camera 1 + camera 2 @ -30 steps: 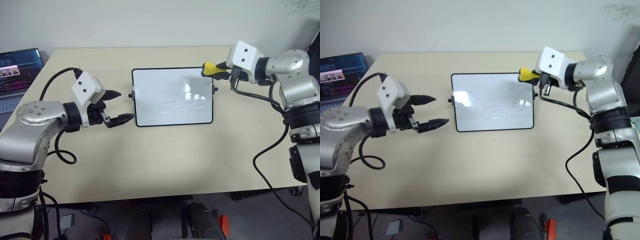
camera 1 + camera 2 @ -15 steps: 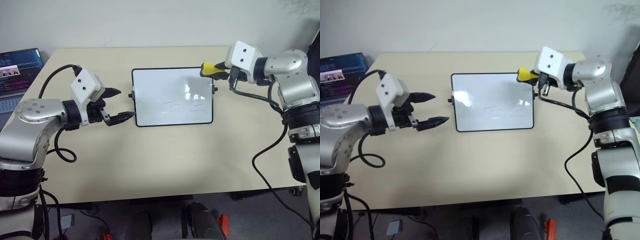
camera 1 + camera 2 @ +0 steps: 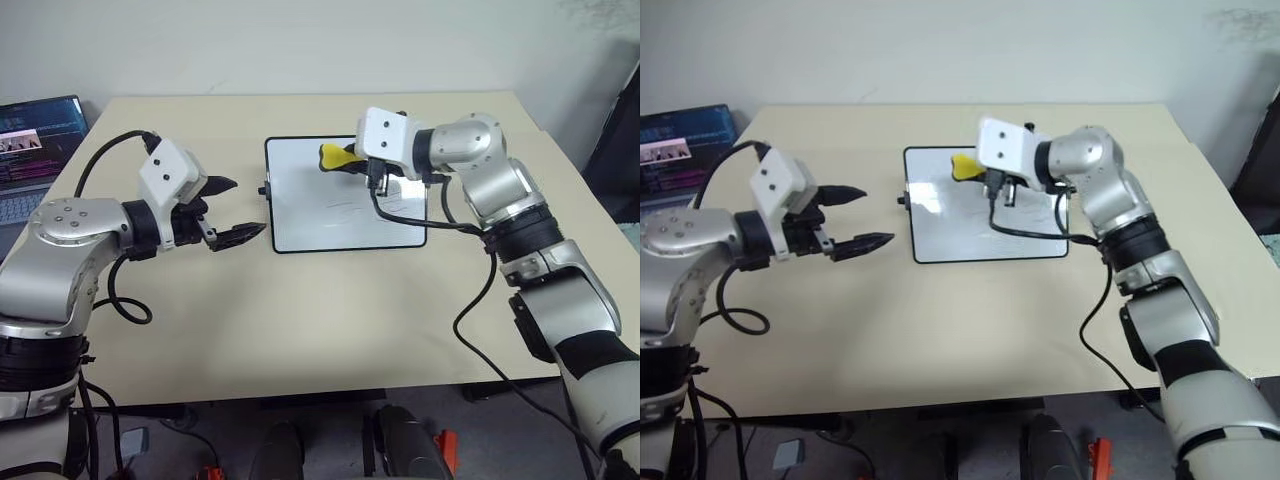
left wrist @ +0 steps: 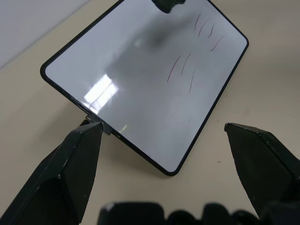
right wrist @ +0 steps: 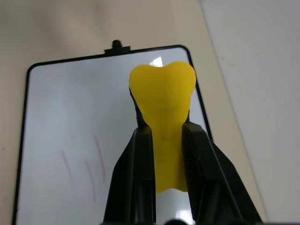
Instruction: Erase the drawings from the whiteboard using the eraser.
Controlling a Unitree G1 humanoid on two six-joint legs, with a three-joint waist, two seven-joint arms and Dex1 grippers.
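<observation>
Your right gripper (image 5: 161,140) has its jaws clamped on the small oblong eraser (image 3: 336,156), bright yellow on top, which sticks out past the fingertips. In the head views you see it held over the far half of the glossy white rectangular whiteboard (image 3: 300,200), the one with the thin black frame and rounded corners. Whether the eraser touches the board surface you cannot tell from these views.

The whiteboard lies flat on the pale beige worktop (image 3: 330,310), near its middle, with a small black knob on each short side. The drawings (image 4: 192,70), a few thin short dark strokes, sit on the half of the board nearer your right arm; in the right wrist view they show as faint reddish lines (image 5: 89,164) beside the gripper's fingers, not under the eraser. A bright glare patch lies on the board as well.

Your left gripper (image 3: 231,209) hovers just beside the board's left short edge, jaws spread wide and holding nothing, both black fingertips clear of the frame.

An open laptop (image 3: 35,140) with a lit screen stands at the worktop's far left edge, well apart from the board.
</observation>
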